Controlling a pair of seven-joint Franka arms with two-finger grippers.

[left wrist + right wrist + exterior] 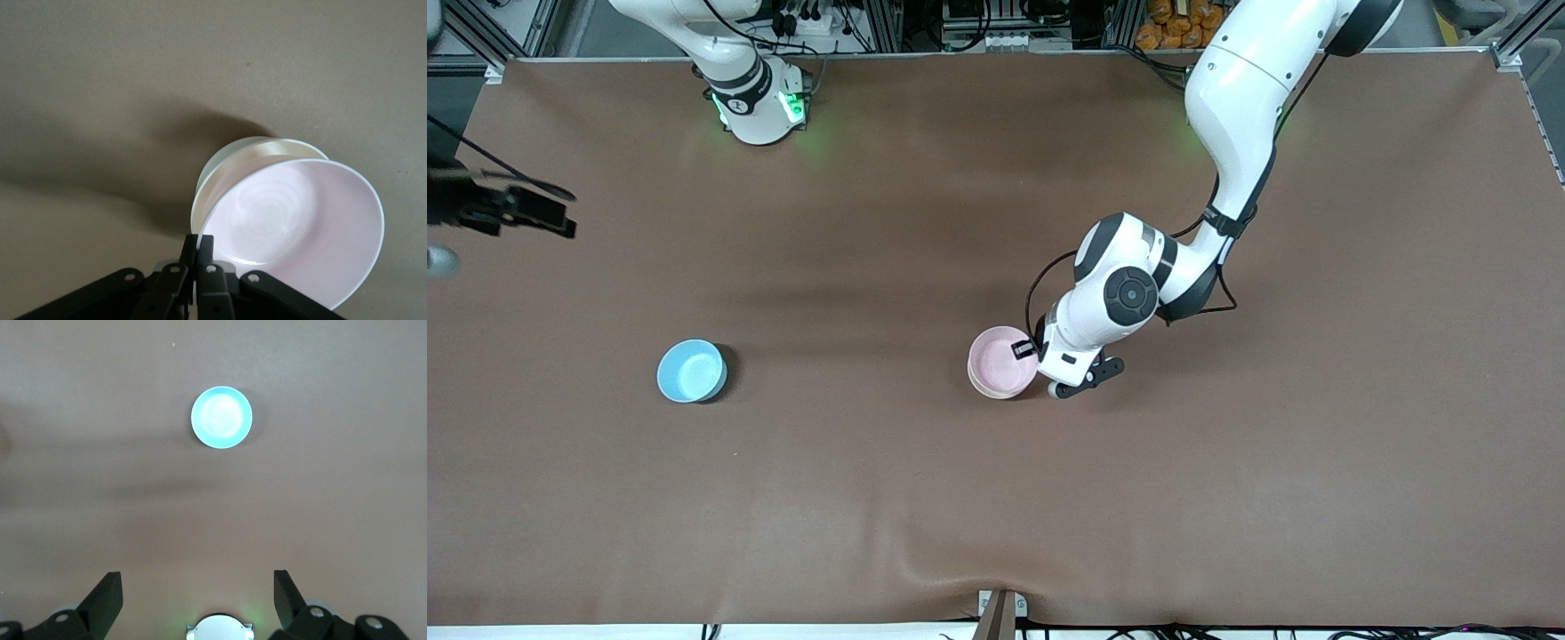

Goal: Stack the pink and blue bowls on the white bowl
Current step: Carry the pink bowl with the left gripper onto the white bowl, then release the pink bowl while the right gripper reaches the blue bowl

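The pale pink bowl [1000, 358] sits tilted in the white bowl [987, 388] near the middle of the table; only the white bowl's rim shows under it. My left gripper [1024, 349] is shut on the pink bowl's rim at the side toward the left arm's end. In the left wrist view the fingers [207, 250] pinch the pink bowl [300, 220], with the white bowl [230, 167] beneath it. The light blue bowl [691, 370] stands alone toward the right arm's end, also seen in the right wrist view [221, 417]. My right gripper [197, 577] is open and empty, high above the table.
The brown table cover [1227, 498] has a small wrinkle at its front edge by a clamp [1000, 612]. The right arm's base [760, 107] stands at the back. A dark shape [507, 209] shows at the table's edge toward the right arm's end.
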